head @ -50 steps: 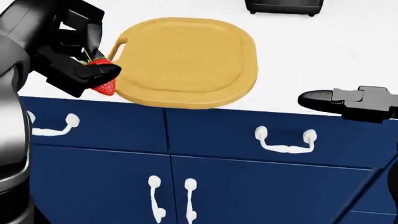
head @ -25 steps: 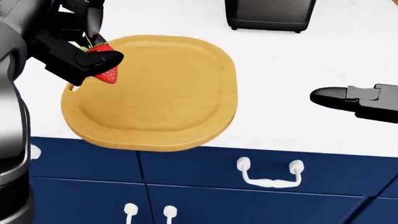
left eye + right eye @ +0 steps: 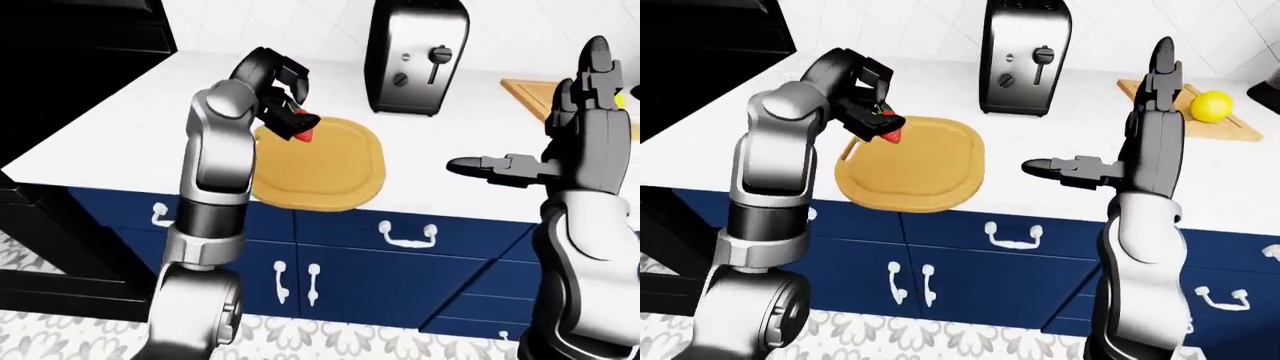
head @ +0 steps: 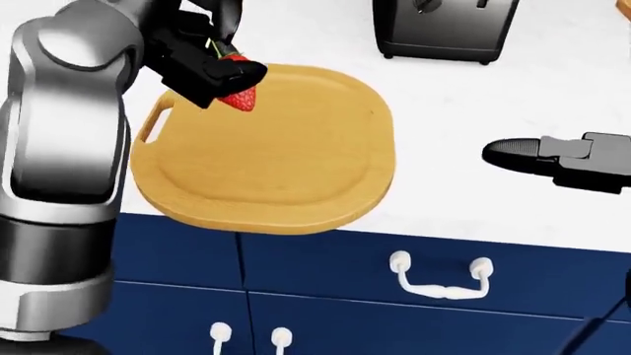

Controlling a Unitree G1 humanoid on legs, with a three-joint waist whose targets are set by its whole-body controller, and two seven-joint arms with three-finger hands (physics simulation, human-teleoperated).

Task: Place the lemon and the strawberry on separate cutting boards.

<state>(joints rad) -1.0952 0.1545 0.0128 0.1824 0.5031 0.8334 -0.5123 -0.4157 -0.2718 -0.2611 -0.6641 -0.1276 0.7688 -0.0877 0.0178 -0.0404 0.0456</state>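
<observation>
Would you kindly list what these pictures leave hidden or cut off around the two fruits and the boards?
- Strawberry: its top is covered by the left hand in the head view, so the contact there is unseen.
- Lemon: out of frame in the head view; mostly hidden by the right arm in the left-eye view.
- Second cutting board: partly hidden by that arm in the right-eye view.
- Right hand: cut by the head view's right edge.

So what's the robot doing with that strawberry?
Its left hand is pinching the small red strawberry and holding it over the round wooden cutting board, not set down yet. The yellow lemon already sits on a second wooden board further right. The right hand is open and holds nothing.
</observation>
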